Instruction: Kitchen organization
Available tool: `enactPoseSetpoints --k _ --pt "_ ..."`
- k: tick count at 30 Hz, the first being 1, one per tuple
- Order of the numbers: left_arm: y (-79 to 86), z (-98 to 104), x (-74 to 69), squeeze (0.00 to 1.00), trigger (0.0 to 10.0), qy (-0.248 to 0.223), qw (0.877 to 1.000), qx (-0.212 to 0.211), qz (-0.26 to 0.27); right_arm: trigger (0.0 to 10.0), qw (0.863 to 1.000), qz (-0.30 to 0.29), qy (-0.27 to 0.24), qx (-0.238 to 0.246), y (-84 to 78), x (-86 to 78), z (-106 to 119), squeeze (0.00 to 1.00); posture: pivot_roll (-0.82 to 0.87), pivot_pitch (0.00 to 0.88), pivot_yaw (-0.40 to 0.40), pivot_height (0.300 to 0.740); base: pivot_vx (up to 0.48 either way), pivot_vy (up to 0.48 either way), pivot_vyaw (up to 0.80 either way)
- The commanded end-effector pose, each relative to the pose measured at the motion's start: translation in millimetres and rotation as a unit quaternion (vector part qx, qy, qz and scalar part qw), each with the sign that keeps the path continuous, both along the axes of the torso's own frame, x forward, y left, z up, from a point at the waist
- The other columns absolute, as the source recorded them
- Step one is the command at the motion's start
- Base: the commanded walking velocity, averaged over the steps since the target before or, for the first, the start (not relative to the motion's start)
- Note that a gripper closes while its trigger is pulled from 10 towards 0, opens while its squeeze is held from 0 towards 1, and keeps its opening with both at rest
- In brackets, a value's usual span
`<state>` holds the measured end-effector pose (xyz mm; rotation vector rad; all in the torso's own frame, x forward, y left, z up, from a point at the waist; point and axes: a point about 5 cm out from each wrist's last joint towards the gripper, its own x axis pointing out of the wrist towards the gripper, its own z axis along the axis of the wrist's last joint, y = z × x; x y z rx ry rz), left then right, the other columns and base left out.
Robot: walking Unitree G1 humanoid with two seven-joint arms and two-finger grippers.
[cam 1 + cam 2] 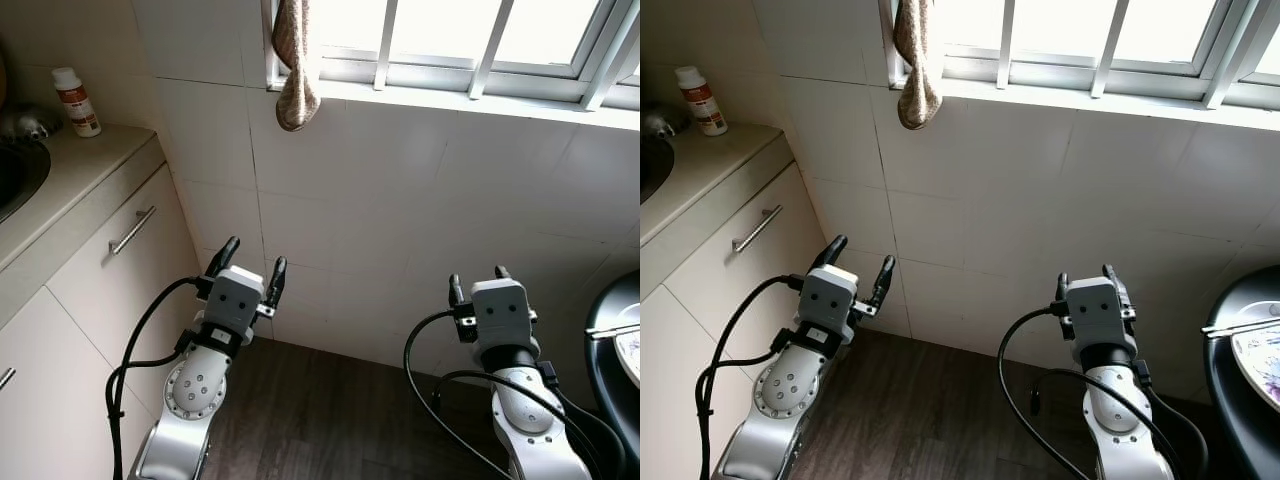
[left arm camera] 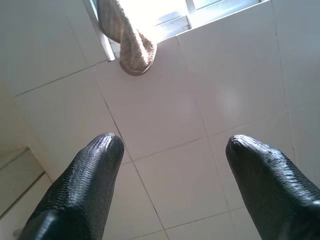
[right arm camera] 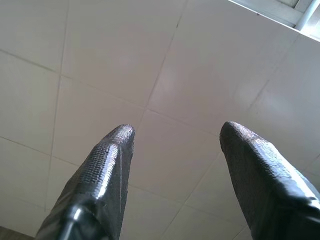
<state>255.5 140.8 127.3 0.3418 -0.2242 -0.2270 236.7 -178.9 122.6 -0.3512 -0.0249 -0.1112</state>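
Counter (image 1: 85, 165) sits off to the robot's left, bottle (image 1: 76, 100) parked at its back edge by the wall, out of the way. Left gripper (image 1: 250, 266) and right gripper (image 1: 476, 282) both hang spread and empty, facing bare tile under the window, ready but reaching nothing. Cloth (image 1: 295, 62) dangles from the sill, likely drying.

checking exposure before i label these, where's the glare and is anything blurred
Left eye view: window blown out white, scene sharp. Left wrist view: glare behind the hanging cloth, left pincer fingertips soft. Right wrist view: even light, right pincer open before tiles.
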Motion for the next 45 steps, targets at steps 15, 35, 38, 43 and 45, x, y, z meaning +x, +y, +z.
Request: enactPoseSetpoints --k 15,35,38,43,45 --pt "-2.3 -1.2 1.7 0.00 10.0 0.006 1.000 0.002 -0.010 10.0 1.000 -0.014 -0.006 0.002 -2.9 -0.9 4.6 0.00 0.04 0.000 -0.014 0.740 0.000 0.000 -0.03" --pt "-0.3 -1.8 1.3 0.00 10.0 0.005 1.000 -0.002 0.000 10.0 1.000 -0.010 -0.003 -0.002 -0.8 0.7 2.9 0.00 0.05 0.000 -0.020 0.740 0.000 -0.188 -0.48" --pt "-0.3 -2.3 1.3 0.00 10.0 0.006 1.000 -0.003 -0.001 10.0 1.000 -0.007 -0.005 -0.007 0.4 0.9 3.1 0.00 0.05 0.000 -0.019 0.740 0.000 0.000 0.00" --pt "0.0 -3.3 1.2 0.00 10.0 0.009 1.000 -0.005 0.001 10.0 1.000 -0.001 -0.015 -0.026 2.4 0.6 6.1 0.00 0.05 0.000 -0.020 0.740 0.000 0.000 -0.48" --pt "0.4 -3.4 1.6 0.00 10.0 0.010 1.000 -0.011 0.002 10.0 0.999 0.004 -0.025 -0.045 4.1 0.9 9.1 0.00 0.05 0.000 -0.021 0.740 0.000 0.000 0.00"
